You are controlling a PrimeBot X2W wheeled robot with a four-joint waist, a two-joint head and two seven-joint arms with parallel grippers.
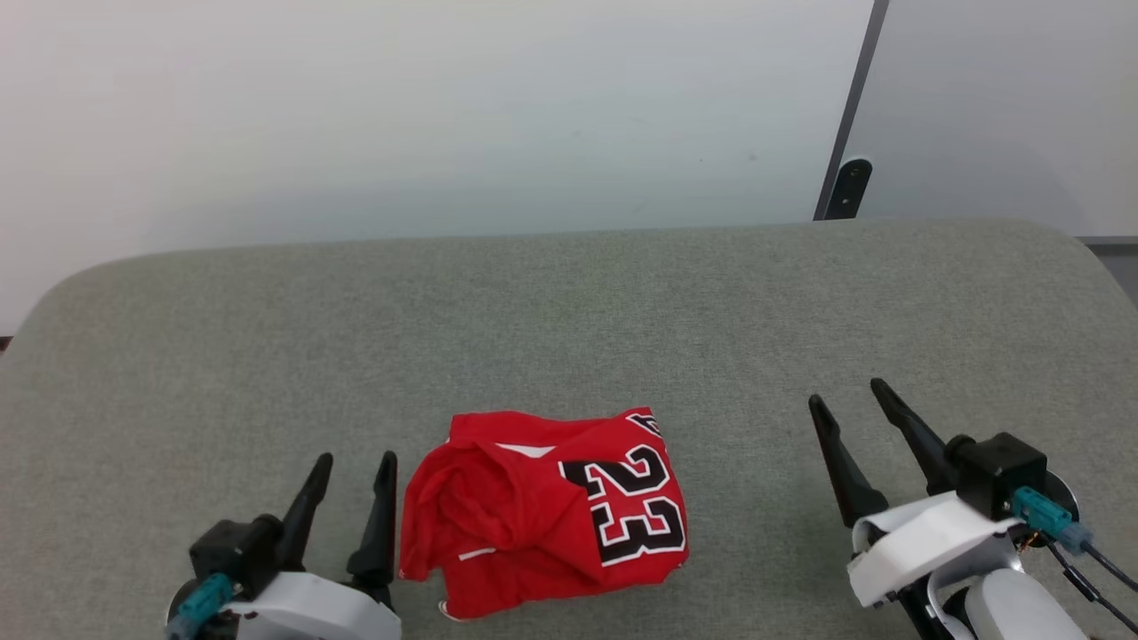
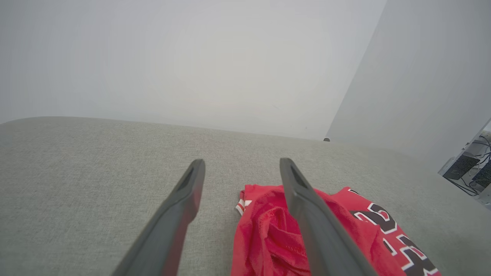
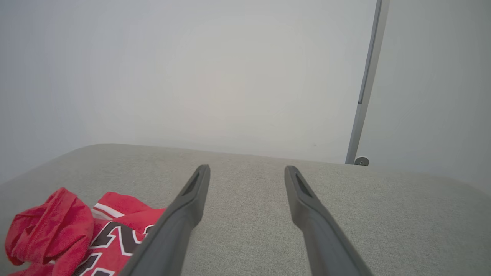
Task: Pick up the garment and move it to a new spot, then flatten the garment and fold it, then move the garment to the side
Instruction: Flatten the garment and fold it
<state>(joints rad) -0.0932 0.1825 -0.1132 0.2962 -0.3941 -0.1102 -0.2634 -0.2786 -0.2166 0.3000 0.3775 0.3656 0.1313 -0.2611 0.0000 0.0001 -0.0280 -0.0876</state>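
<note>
So the red shirt (image 1: 544, 511) is sitting bunched up near the front of the grey table (image 1: 569, 302), just right of the left gripper (image 1: 356, 457), which is hanging wide open and empty. The right gripper (image 1: 845, 391) is gaping too, but well apart from it, so the left is looking closer.

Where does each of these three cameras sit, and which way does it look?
Head view: on the head, looking forward and down at the red shirt on the grey cushion; left gripper and right gripper show, open.
Left wrist view: on the left wrist, looking along its gripper toward the wall; shirt to its right.
Right wrist view: on the right wrist, likewise; shirt lower left.
Shared: the shirt's "23".
</note>
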